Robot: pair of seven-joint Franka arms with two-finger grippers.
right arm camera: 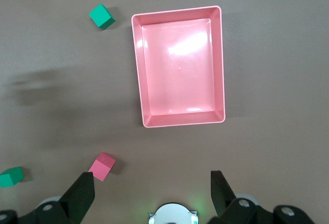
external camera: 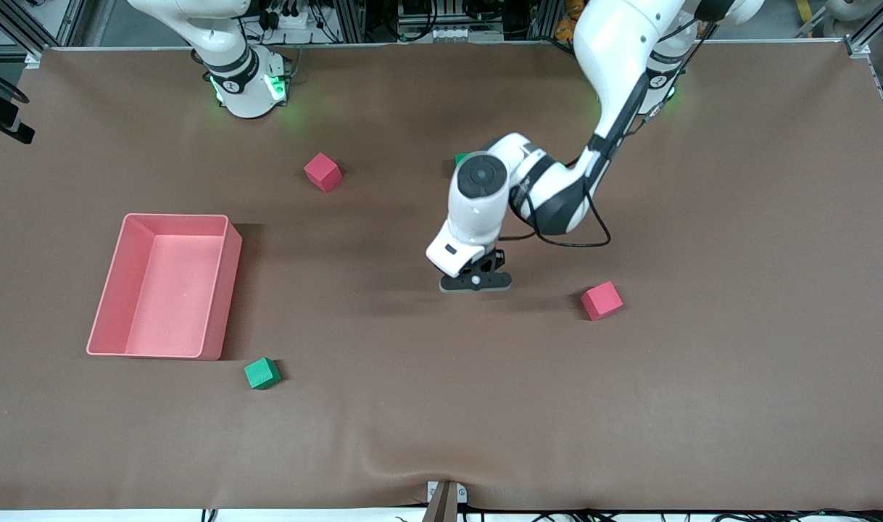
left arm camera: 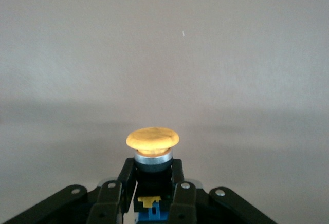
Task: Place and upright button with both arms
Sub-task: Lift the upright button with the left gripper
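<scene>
My left gripper (external camera: 476, 281) is low over the middle of the table, and in the front view it hides the button. In the left wrist view the gripper (left arm camera: 153, 175) is shut on the button's black-and-blue body. The round orange cap (left arm camera: 152, 137) sticks out past the fingertips. My right gripper (right arm camera: 153, 196) is open and empty, held high over the table near the pink bin, and is out of the front view.
A pink bin (external camera: 226, 290) stands toward the right arm's end and also shows in the right wrist view (right arm camera: 137, 70). Red cubes (external camera: 322, 172) (external camera: 602, 300) and a green cube (external camera: 262, 373) lie on the table. Another green cube (external camera: 461, 158) is partly hidden by the left arm.
</scene>
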